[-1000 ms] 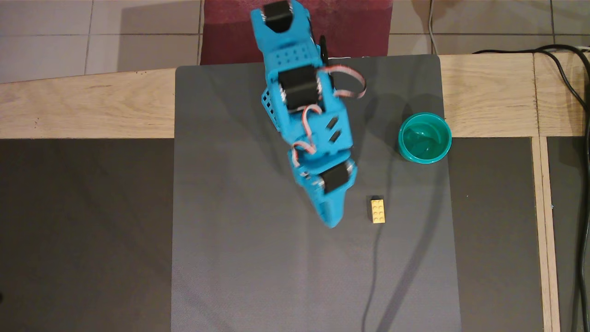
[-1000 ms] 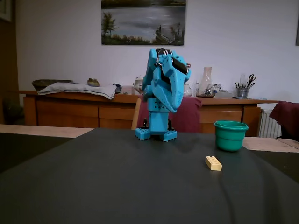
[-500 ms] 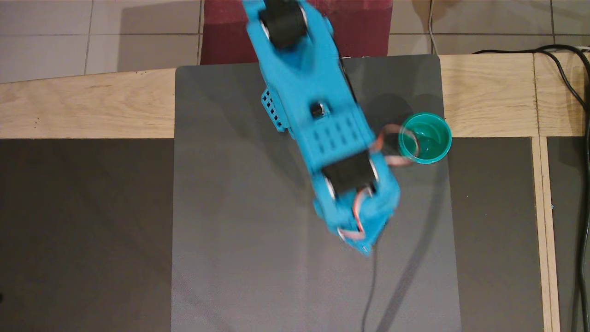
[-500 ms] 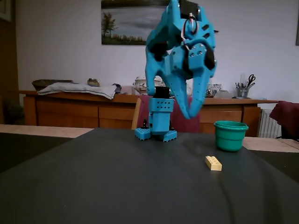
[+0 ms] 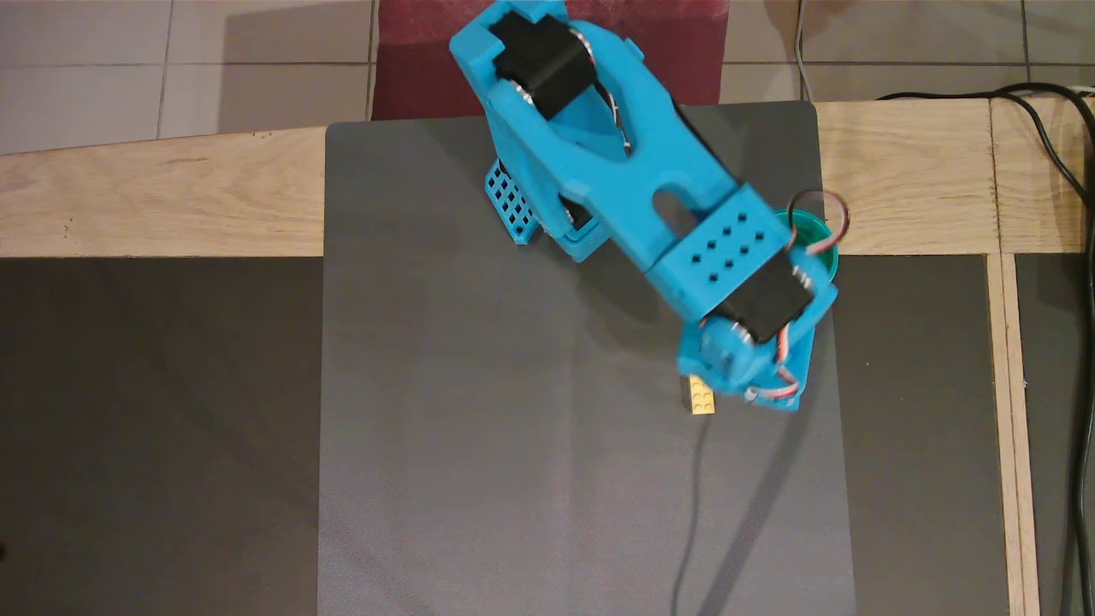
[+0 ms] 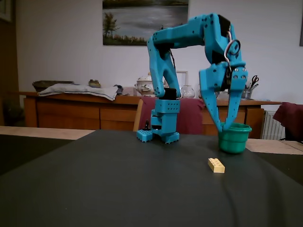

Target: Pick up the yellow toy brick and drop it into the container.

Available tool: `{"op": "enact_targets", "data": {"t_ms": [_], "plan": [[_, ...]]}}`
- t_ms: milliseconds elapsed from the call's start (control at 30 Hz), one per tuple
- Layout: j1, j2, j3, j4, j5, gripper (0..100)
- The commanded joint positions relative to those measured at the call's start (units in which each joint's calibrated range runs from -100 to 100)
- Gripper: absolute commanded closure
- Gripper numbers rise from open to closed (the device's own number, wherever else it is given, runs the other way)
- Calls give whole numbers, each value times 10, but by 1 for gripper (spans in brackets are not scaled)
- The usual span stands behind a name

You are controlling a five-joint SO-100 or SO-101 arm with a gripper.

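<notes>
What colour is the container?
Teal-green; the container shows best in the fixed view.

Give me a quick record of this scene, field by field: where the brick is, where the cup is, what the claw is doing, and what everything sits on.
brick: yellow toy brick lying flat on the mat, studs up, nothing gripping it
cup: teal-green container upright, behind the brick in the fixed view
claw: claw pointing down, closed, empty, raised above the mat, in front of the cup in the fixed view
arm: blue arm reaching from its base toward the cup side
surface: dark grey mat on a wooden table
task state: brick not yet picked up
</notes>
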Motion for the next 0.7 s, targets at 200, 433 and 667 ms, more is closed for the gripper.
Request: {"op": "enact_targets", "data": {"t_ms": [200, 433, 667], "plan": [[8, -1, 42, -29, 42, 77], [64, 0, 52, -31, 90, 70], [100, 0, 112, -96, 114, 71]]}}
